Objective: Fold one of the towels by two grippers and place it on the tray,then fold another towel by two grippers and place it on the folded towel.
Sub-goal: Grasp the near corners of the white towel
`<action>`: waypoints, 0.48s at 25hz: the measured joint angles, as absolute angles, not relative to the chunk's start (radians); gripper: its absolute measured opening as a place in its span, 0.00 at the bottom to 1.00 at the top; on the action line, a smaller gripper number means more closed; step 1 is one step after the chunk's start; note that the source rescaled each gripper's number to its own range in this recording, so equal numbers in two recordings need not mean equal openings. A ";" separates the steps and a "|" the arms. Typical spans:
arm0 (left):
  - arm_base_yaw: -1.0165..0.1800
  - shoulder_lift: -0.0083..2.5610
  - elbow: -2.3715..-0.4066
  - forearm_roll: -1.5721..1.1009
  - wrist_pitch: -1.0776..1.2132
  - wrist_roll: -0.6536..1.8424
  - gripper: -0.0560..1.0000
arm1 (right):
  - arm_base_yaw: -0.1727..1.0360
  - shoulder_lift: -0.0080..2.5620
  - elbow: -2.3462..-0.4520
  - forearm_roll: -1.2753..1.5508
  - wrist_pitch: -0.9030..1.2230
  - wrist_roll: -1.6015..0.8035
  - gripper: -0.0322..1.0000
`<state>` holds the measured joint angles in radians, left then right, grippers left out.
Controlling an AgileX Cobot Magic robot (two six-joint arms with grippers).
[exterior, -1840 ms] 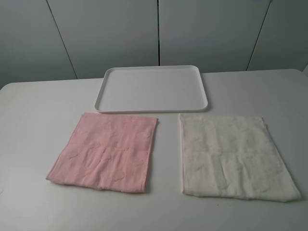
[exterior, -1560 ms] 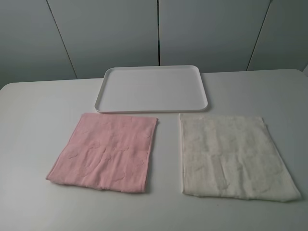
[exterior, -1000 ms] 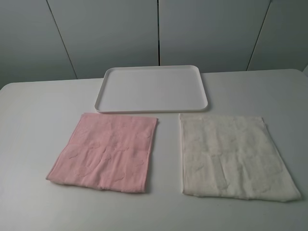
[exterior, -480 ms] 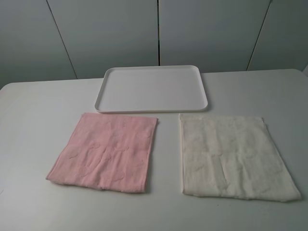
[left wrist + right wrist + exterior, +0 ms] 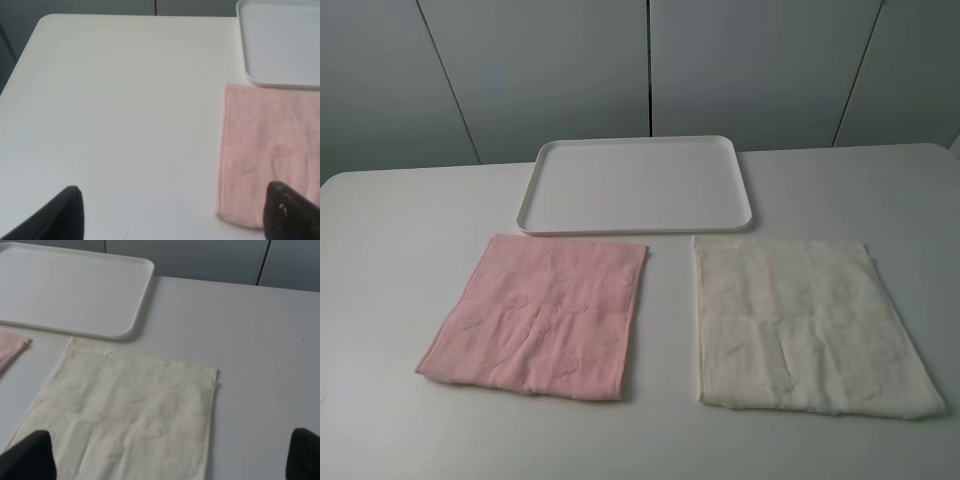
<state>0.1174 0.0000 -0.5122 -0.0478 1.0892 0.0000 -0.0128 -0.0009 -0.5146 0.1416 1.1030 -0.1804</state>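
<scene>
A white table [image 5: 390, 250] stands in front of grey cabinet panels [image 5: 550, 70]; on its far side lies the white tray [image 5: 635, 185], flat and rectangular, with rounded corners and a low rim. Two towels lie spread flat on the near side of the tray, with a strip of bare table between them. On the left is the pink towel [image 5: 540, 315], its far edge near the tray's front rim but not touching it; on the right is the cream-white towel [image 5: 800, 325], slightly larger, with a faint raised pattern, its far left corner just in front of the tray's rim, to the left of its right front corner.

In the left wrist view the left gripper [image 5: 172, 200] is spread wide and grips nothing; one black tip shows over bare table, the other over the pink towel's near corner. In the right wrist view the right gripper [image 5: 170, 440] is also spread wide and holds nothing; one tip shows over the cream-white towel's edge, the other over bare table.
</scene>
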 joint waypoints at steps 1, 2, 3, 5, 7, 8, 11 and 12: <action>0.117 0.000 -0.512 -0.048 1.089 0.000 0.93 | -0.013 -0.001 -0.515 0.142 1.103 -0.180 1.00; 0.117 0.000 -0.512 -0.048 1.089 0.000 0.93 | -0.013 -0.001 -0.515 0.142 1.103 -0.180 1.00; 0.117 0.000 -0.512 -0.048 1.089 0.006 0.93 | -0.013 -0.001 -0.515 0.142 1.103 -0.180 1.00; 0.117 0.000 -0.512 -0.048 1.089 0.026 0.93 | -0.013 -0.001 -0.515 0.142 1.103 -0.180 1.00; 0.117 0.000 -0.512 -0.056 1.089 0.051 0.93 | -0.013 -0.001 -0.515 0.149 1.103 -0.180 1.00; 0.117 0.005 -0.512 -0.064 1.089 0.064 0.93 | -0.013 -0.001 -0.515 0.154 1.103 -0.180 1.00; 0.117 0.062 -0.512 -0.110 1.085 0.099 0.93 | -0.013 -0.001 -0.515 0.163 1.103 -0.180 1.00; 0.117 0.087 -0.512 -0.136 1.085 0.124 0.93 | -0.013 -0.001 -0.515 0.167 1.103 -0.180 1.00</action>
<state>0.1174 0.0871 -0.5122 -0.1356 1.0847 0.1237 -0.0128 -0.0009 -0.5146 0.1675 1.1030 -0.1804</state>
